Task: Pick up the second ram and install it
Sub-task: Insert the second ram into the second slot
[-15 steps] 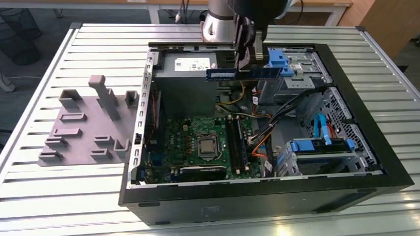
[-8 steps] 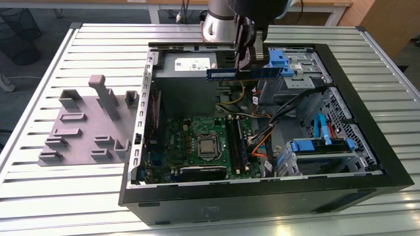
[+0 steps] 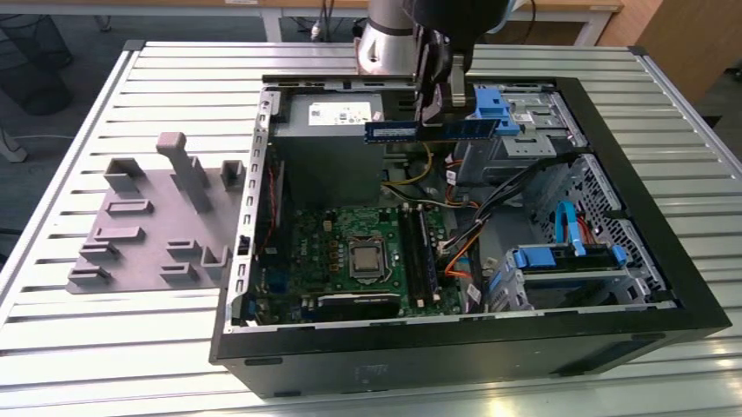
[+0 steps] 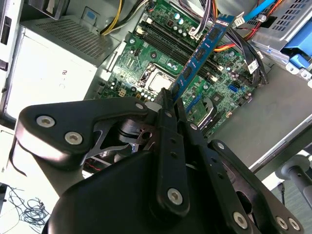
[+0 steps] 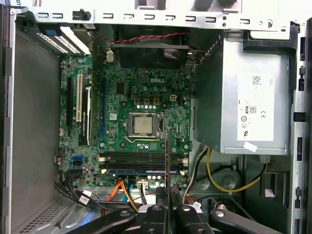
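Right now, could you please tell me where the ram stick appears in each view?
Exterior view: ram held level in the tool, beside the power supply.
Second wrist view: ram slanting out from the tool, over the motherboard.
First wrist view: ram edge-on, a thin line beside the CPU.
Shared landmark: the CPU.

Matt black claw (image 4: 168, 100), second ram (image 4: 204, 46) (blue circuit board), ribbed metal table (image 3: 174, 78)

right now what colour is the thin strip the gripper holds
Blue, with dark chips; the thin flat circuit-board strip shows best in the second wrist view.
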